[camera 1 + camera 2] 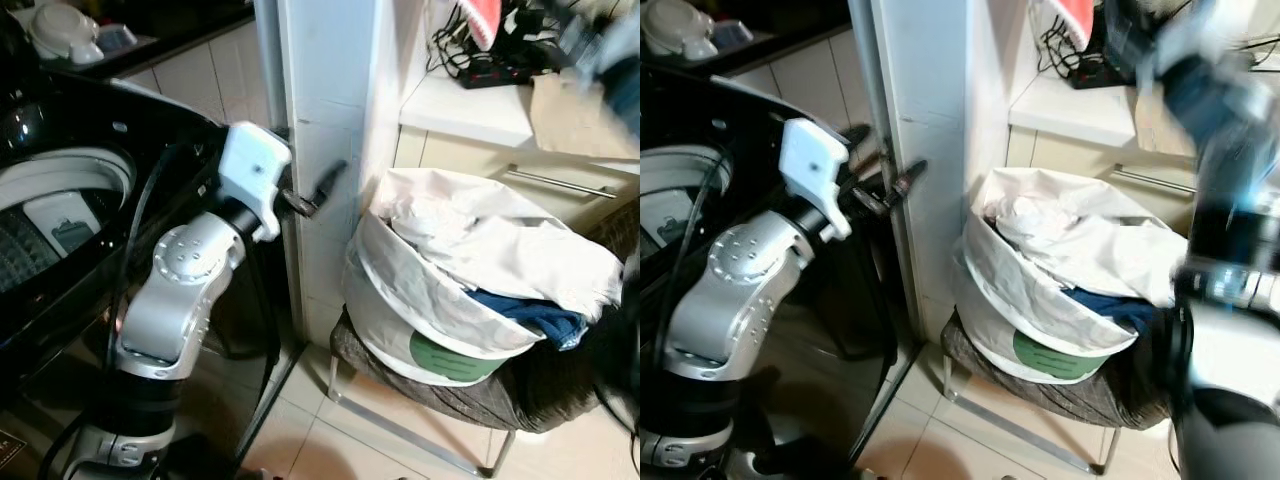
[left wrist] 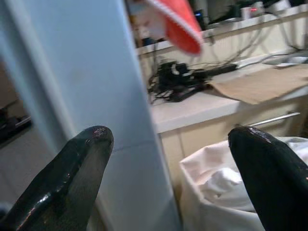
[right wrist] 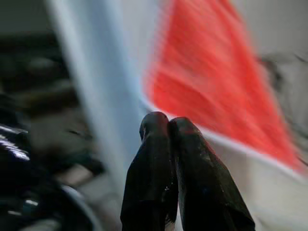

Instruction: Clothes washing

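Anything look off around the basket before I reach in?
Mostly fine. The basket sits on a low stool rather than the floor, with white laundry heaped over its rim and a blue garment spilling out one side. The left gripper is open near the pillar.

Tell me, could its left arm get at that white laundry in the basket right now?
Probably yes. The left gripper is open beside the tiled pillar, and the white laundry lies uncovered on top of the basket, just past the pillar's corner. It would have to swing around that corner.
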`<state>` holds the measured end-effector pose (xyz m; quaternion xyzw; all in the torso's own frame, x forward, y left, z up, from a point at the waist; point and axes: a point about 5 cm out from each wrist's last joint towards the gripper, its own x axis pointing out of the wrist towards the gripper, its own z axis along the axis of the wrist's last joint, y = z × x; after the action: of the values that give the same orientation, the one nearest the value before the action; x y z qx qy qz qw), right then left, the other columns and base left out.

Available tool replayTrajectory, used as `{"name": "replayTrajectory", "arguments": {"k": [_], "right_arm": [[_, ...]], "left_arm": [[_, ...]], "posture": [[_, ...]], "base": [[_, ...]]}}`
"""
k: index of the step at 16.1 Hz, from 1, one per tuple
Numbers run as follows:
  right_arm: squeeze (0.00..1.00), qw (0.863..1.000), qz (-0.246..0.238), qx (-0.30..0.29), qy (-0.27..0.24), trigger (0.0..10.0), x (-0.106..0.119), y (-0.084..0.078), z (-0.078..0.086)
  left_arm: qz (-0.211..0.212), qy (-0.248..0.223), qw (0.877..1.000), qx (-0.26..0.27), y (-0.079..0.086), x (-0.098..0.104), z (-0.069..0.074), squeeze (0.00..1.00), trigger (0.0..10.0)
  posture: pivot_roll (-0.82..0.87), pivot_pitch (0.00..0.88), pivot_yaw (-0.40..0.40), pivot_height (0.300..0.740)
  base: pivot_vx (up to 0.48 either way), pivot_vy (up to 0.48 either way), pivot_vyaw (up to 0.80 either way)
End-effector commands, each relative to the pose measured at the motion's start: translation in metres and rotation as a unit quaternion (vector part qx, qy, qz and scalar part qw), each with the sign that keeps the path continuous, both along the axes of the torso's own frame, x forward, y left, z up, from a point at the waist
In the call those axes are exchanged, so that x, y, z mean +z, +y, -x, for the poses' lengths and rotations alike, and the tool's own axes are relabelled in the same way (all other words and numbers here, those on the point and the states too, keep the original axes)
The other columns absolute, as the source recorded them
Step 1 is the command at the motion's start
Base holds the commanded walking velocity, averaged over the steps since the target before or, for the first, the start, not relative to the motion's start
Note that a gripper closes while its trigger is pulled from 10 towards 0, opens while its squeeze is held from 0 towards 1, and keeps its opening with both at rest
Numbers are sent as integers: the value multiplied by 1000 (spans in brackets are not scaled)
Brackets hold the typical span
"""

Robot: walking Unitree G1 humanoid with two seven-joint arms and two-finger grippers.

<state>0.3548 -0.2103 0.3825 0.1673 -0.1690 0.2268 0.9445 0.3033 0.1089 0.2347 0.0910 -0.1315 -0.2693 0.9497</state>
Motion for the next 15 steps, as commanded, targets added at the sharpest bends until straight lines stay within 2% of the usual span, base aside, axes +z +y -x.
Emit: {"name": "replayTrajectory", "arguments": {"k": [1,3,4,5,6,7,8,9,10,12,13,14,15], "right_arm": [[0,999,-13,40,-11,0,12,8,6],[0,995,-1,96,-9,0,23,27,12],[0,989,16,147,12,0,18,48,15],[0,986,20,164,21,0,13,53,17],[0,985,23,167,23,0,10,55,17],[0,984,46,168,36,0,-4,58,17],[0,986,96,130,52,0,-20,55,13],[0,983,146,77,76,10000,-37,49,7],[0,981,162,56,89,10000,-44,46,5],[1000,969,193,3,151,10000,-78,30,-4],[1000,952,218,-37,212,10000,-112,13,-9],[1000,944,226,-50,235,10000,-126,7,-10],[1000,924,253,-64,280,10000,-152,-6,-9]], "left_arm": [[14,-18,1000,10,1,14,1,0,10000],[24,-20,1000,3,-1,21,4,0,10000],[24,-24,999,-2,-3,24,6,0,10000],[27,-25,999,2,-3,24,6,0,10000],[27,-27,999,3,-2,25,6,0,10000],[22,-28,999,6,0,24,7,0,10000],[9,-21,1000,5,3,20,9,0,10000],[-12,-10,1000,-1,4,15,11,0,10000],[-23,-6,1000,-6,3,12,11,0,10000],[-60,27,998,-23,0,-4,14,0,10000],[-82,52,995,-38,-4,-17,18,0,10000],[-81,59,994,-44,-6,-20,19,0,10000],[-78,72,992,-61,-10,-24,23,0,10000]], "posture": [[-37,73,-4,740],[-36,96,-16,740],[-29,95,-23,740],[-26,92,-25,740],[-22,89,-26,740],[-15,81,-32,740],[-14,77,-33,740],[-14,75,-33,740],[-15,74,-31,740],[-21,74,-19,740],[-24,74,-9,740],[-26,74,-6,740],[-28,74,-1,740]], "base": [[0,0,0],[0,0,0],[0,0,0],[0,0,0],[0,0,0],[0,0,0],[0,0,0],[0,0,0],[0,0,0],[0,0,0],[0,0,0],[0,0,0],[0,0,0]]}}
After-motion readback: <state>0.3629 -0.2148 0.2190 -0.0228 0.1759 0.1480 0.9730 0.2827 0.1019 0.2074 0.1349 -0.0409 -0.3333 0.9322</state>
